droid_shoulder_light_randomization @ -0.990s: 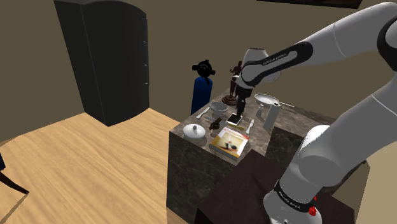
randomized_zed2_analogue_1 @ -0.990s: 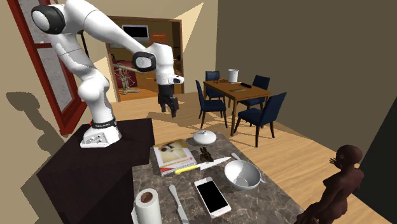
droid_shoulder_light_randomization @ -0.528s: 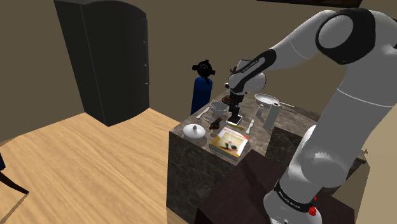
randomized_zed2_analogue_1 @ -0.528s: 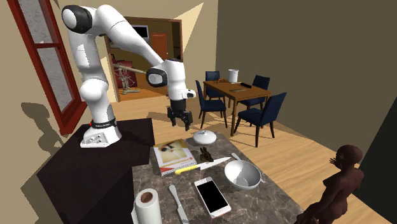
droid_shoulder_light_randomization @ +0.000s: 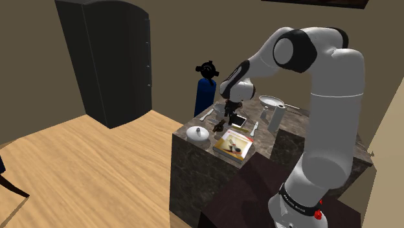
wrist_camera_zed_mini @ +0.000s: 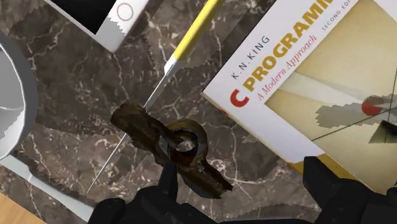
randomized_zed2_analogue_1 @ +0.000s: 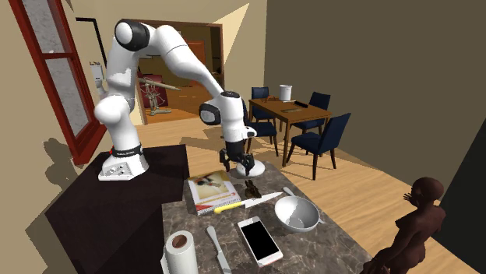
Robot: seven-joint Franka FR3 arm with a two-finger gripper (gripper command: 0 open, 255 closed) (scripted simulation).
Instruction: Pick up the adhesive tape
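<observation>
Fingers [wrist_camera_zed_mini: 167, 186]: wide apart, holding nothing.
Tape [wrist_camera_zed_mini: 167, 141]: brown dispenser lying on the dark veined counter [wrist_camera_zed_mini: 76, 121] between knife [wrist_camera_zed_mini: 191, 38] and book [wrist_camera_zed_mini: 318, 95], close under one finger.
Gripper [randomized_zed2_analogue_1: 239, 164]: low over the tape.

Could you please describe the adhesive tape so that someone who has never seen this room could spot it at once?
Find the dark marble counter. On it, between the book and the white bowl, next to the blade of the yellow-handled knife, lies the adhesive tape. It alone is dark brown and lumpy, with a ring in its middle; its neighbours are pale.
</observation>
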